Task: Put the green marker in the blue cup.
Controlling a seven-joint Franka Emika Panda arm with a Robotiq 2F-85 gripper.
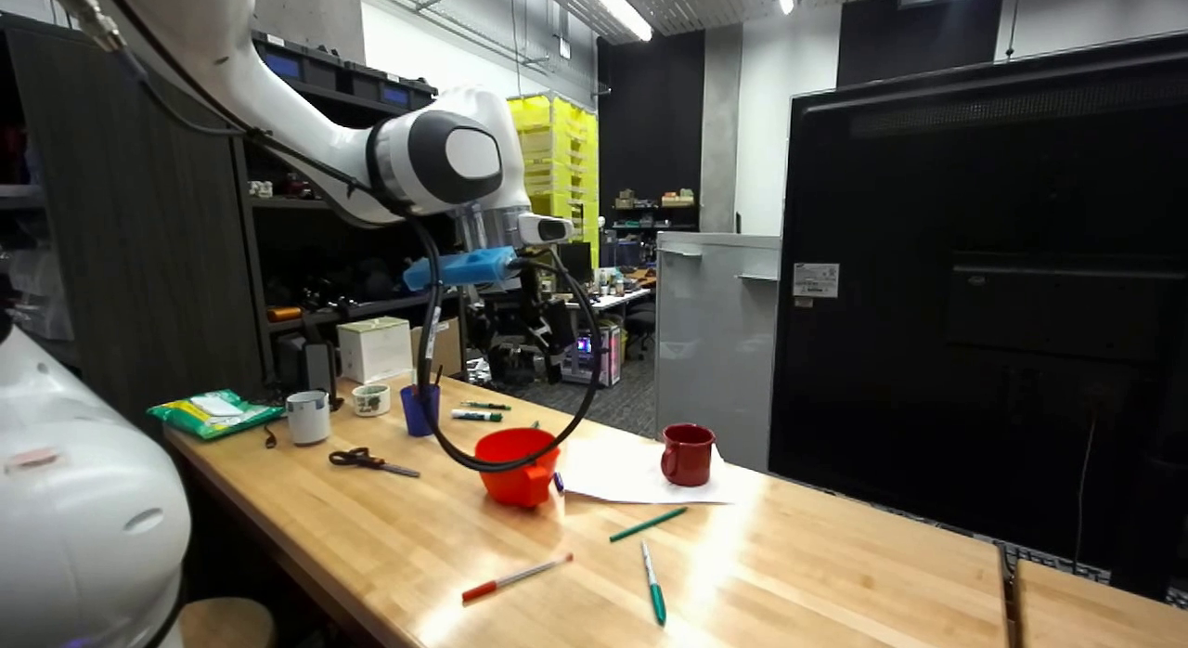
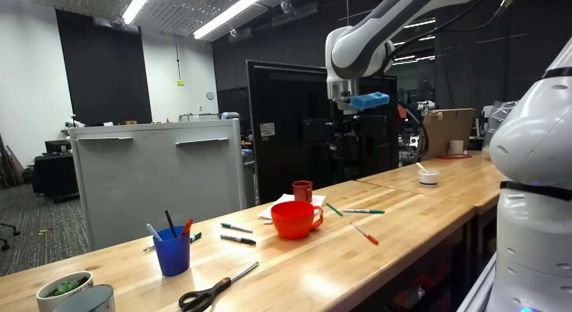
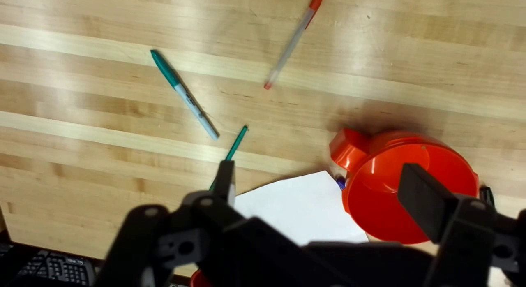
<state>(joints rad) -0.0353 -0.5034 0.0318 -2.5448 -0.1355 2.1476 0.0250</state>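
Observation:
The green marker is a slim dark green pen lying on the table in both exterior views (image 1: 648, 524) (image 2: 334, 209). In the wrist view the green marker (image 3: 237, 143) is partly hidden behind a finger. The blue cup (image 1: 419, 412) stands upright with several pens in it; it also shows in an exterior view (image 2: 173, 254) and is out of the wrist view. My gripper (image 3: 320, 178) is wide open with nothing between its fingers. It hangs well above the table in both exterior views (image 1: 529, 346) (image 2: 342, 144), pointing down, apart from the marker and the cup.
A red bowl with a handle (image 1: 520, 486) stands near white paper (image 1: 613, 472) and a dark red cup (image 1: 688, 455). A green-capped white marker (image 1: 653, 583) and a red pen (image 1: 515, 578) lie near the green marker. Scissors (image 2: 219, 288) and a white mug (image 1: 308, 418) are near the blue cup.

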